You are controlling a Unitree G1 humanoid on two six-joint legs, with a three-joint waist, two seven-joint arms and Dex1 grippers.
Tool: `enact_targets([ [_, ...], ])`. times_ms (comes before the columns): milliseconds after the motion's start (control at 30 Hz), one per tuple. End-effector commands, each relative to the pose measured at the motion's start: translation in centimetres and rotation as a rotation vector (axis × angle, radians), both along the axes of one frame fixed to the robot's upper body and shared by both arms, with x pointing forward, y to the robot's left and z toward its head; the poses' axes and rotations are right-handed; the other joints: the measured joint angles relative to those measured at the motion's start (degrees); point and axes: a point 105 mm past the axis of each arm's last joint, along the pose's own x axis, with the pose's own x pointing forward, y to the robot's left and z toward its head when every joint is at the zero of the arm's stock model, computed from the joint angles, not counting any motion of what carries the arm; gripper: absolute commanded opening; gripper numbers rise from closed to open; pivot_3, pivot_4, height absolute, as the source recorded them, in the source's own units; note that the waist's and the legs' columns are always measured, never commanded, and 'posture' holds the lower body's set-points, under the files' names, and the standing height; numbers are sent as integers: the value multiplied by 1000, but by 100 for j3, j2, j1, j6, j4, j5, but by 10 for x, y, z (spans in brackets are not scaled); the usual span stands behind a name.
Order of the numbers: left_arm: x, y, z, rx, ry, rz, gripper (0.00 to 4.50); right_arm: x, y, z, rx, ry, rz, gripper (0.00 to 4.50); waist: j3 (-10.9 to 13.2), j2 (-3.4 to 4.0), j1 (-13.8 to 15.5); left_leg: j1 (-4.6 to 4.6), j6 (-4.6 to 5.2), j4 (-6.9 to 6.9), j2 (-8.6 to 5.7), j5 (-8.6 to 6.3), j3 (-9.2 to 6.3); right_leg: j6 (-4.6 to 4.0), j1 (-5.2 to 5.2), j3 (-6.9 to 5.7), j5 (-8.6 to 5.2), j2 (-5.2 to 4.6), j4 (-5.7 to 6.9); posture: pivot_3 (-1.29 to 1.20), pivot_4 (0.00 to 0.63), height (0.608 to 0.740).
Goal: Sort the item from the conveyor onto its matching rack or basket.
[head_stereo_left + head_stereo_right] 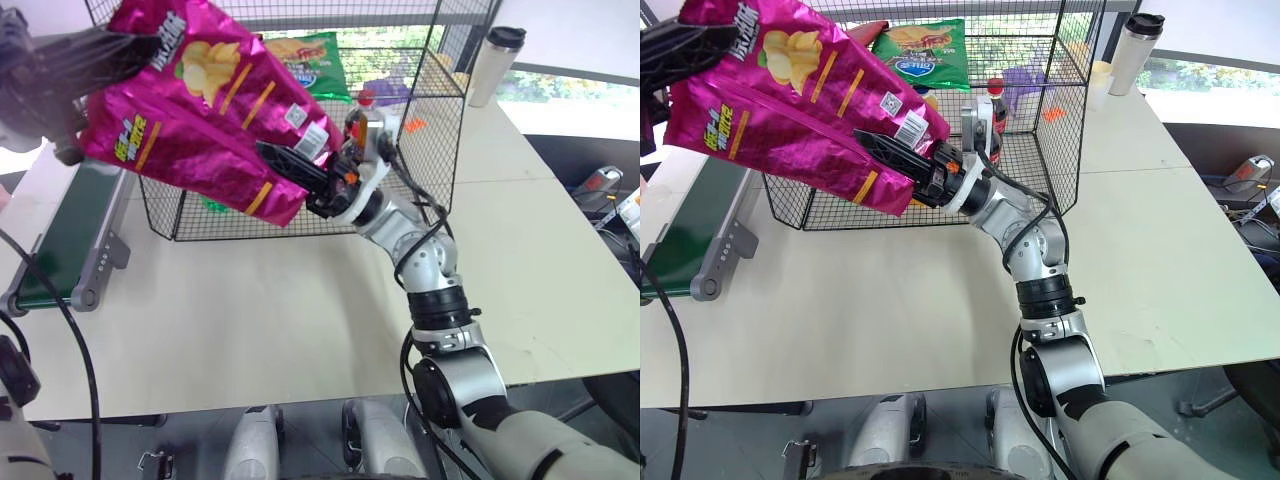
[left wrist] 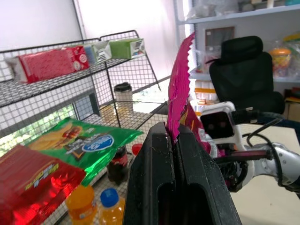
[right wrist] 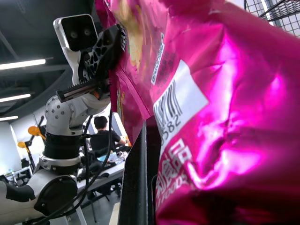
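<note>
The item [image 1: 200, 110], a magenta-pink crisp bag, hangs in the air in front of the black wire rack [image 1: 440, 110], stretched between both grippers. My left gripper [image 1: 105, 45] is shut on its serrated top edge, and in the left wrist view the fingers [image 2: 159, 154] pinch that edge. My right gripper [image 1: 285, 162] is shut on the bag's lower right part, beside the white barcode patch [image 3: 180, 101]. Below the bag at the left lies the conveyor [image 1: 70, 235], with nothing on the stretch that shows.
Inside the rack lie a green bag [image 1: 315, 60] and a red bag [image 2: 33, 180], with a cola bottle [image 1: 362, 120] and orange bottles [image 2: 79, 206] on its floor. Boxes [image 2: 51, 61] sit on its upper shelf. A tumbler [image 1: 497, 62] stands on the table [image 1: 250, 320] to the right of the rack.
</note>
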Motion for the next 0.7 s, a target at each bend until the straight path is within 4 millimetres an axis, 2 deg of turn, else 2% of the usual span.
enact_targets([
  [33, -3, 19, 8, -21, -47, 97, 1244, -6, -21, 18, 1, -97, -93, 0, 0, 0, -3, 0, 0, 0, 0, 0, 0, 0, 0, 0, 0, 0, -1, 0, 150, 740],
  [100, 5, 31, 4, -21, -47, 188, 2166, -5, -34, 19, -30, -120, -167, 0, 0, 0, 3, 0, 0, -2, 0, 0, 0, 0, 0, -1, 0, -1, -2, 0, 150, 740],
  [133, 8, 36, 1, -19, -38, 228, 2434, -5, -42, 21, -39, -126, -203, 0, 0, 0, 4, 0, 0, -3, -1, 0, 0, 0, 0, -1, 0, -1, -3, 0, 150, 740],
  [233, 15, 52, -14, -3, -8, 335, 2434, -5, -71, 24, -83, -147, -342, 0, 1, 1, 3, 1, 0, -5, -1, 0, 3, 0, 0, 0, 0, -3, -4, 0, 150, 740],
  [300, 16, 53, -22, -2, 10, 348, 2434, -6, -85, 25, -117, -158, -411, 0, 1, 1, 2, 0, 0, -6, -2, 0, 3, -1, -2, -1, -1, -4, -5, 0, 150, 740],
  [367, 16, 42, -33, -48, 43, 308, 2434, -6, -113, 29, -199, -208, -567, 0, 1, 2, 15, 1, 0, -6, -2, 0, 4, -1, -2, 0, -1, -5, -7, 0, 150, 740],
  [500, 31, 3, -64, -96, 89, 303, 2434, -2, -169, 58, -302, -352, -976, 0, 1, 0, 97, -2, 0, 0, -15, 0, 8, 4, 4, 1, -3, -24, -13, 0, 150, 740],
  [600, 45, -25, -86, -62, 81, 344, 2434, 6, -189, 75, -370, -486, -1244, 0, 0, -1, 116, 0, 0, 10, -18, 0, 9, 5, 10, 3, -2, -23, -14, 0, 150, 740],
  [700, 54, -51, -103, -71, 85, 340, 2434, 20, -191, 84, -479, -646, -1449, 0, -1, 1, 80, 5, 0, 12, -18, 0, 13, 4, 11, 12, -2, -19, -12, 0, 150, 740],
])
